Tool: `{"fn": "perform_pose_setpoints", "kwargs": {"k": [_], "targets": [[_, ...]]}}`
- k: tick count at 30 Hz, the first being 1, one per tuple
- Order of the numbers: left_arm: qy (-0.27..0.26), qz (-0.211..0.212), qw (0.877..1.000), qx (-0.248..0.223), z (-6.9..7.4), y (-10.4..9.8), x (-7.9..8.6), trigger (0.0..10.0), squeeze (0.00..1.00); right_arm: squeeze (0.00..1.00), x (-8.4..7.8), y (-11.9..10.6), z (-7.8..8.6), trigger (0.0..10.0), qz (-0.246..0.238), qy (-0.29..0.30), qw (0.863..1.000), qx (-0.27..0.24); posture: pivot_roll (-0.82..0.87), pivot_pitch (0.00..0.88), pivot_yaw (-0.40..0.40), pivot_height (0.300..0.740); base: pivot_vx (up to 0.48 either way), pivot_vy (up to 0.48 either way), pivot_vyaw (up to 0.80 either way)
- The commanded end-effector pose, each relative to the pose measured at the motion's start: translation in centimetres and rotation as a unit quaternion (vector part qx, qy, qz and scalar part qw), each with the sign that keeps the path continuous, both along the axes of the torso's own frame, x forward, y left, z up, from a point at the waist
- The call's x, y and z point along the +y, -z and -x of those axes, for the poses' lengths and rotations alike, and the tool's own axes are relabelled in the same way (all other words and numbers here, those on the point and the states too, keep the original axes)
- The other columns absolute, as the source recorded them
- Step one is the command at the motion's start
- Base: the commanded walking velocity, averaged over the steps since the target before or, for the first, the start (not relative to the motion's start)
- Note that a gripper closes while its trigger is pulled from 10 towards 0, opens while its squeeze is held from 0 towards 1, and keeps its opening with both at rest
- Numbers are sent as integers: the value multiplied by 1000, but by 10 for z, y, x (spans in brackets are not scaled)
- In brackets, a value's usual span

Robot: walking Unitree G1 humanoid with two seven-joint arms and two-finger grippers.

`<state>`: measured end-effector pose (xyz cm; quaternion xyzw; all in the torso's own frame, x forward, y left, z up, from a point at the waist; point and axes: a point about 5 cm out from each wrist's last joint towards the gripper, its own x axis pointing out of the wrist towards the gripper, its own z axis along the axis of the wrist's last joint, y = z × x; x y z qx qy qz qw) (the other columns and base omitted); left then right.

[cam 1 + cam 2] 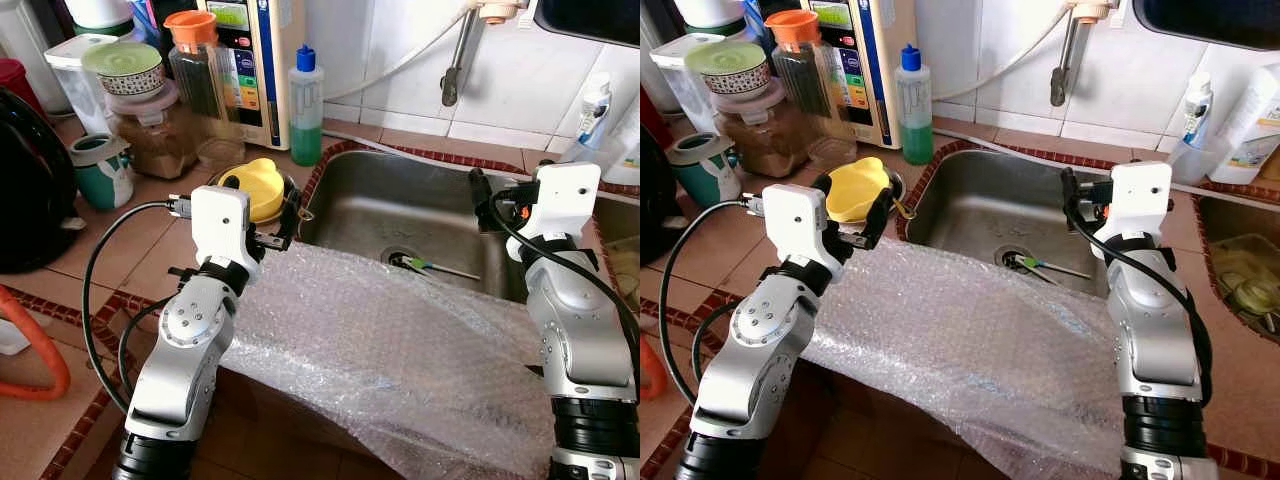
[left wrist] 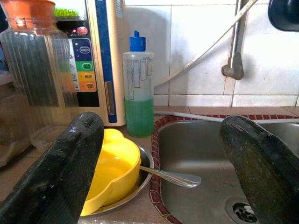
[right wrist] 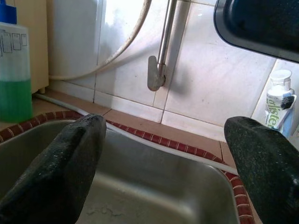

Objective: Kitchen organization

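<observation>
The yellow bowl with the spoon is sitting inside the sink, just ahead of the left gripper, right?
Not quite. The yellow bowl with the spoon sits on the counter beside the sink, not inside it, as the left wrist view shows. It is just ahead of the left gripper.

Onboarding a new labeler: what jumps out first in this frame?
A big sheet of bubble wrap draped over the counter's front edge and into the steel sink, between both raised arms. The left gripper hangs open by a yellow bowl with a spoon, left of the sink; the right gripper is open over the sink's right side.
</observation>
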<state>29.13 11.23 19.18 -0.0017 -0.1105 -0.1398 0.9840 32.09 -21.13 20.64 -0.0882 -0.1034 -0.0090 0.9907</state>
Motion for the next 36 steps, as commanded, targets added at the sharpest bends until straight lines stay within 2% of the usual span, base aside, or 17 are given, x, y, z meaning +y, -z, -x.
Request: {"fn": "perform_pose_setpoints", "kwargs": {"k": [1, 25, 26, 27, 28, 29, 31, 36], "targets": [[-4, -4, 1000, -6, -2, -2, 1, 10000, 0, 0, 1, -3, 2, 10000, 1, -2, 1000, -3, -16, 64, 43, 740, 0, 0, 0], [-4, -4, 1000, -6, -2, -2, 1, 10000, 0, 0, 1, -3, 2, 10000, 1, -2, 1000, -3, -16, 64, 43, 740, 0, 0, 0], [-6, -6, 1000, -8, -2, -2, 2, 10000, 0, 0, 4, -3, 4, 10000, 3, -3, 1000, 6, 0, 0, 0, 740, 0, 0, 0], [-6, -6, 1000, -8, -2, -2, 2, 10000, 0, 0, 4, -3, 4, 10000, 3, -3, 1000, 6, 0, 0, 0, 740, 0, 0, 0], [-11, -3, 1000, -8, -2, -2, 1, 10000, 0, 0, 21, 2, 6, 10000, -4, -45, 999, 23, -18, 77, 17, 740, 0, 0, 0], [-16, -1, 1000, -7, -2, -2, 1, 10000, 0, 0, 35, 5, 8, 10000, -10, -77, 996, 34, -18, 77, 17, 740, 0, 0, 0], [-20, 1, 1000, -7, -2, -1, 0, 10000, 0, 0, 49, 9, 11, 10000, -20, -111, 993, 44, -17, 75, 16, 740, 0, 0, 0], [-22, 0, 1000, -8, -3, -1, 1, 10000, 0, 0, 53, 10, 11, 10000, -22, -122, 991, 47, -16, 69, 15, 740, 0, 0, 0]]}}
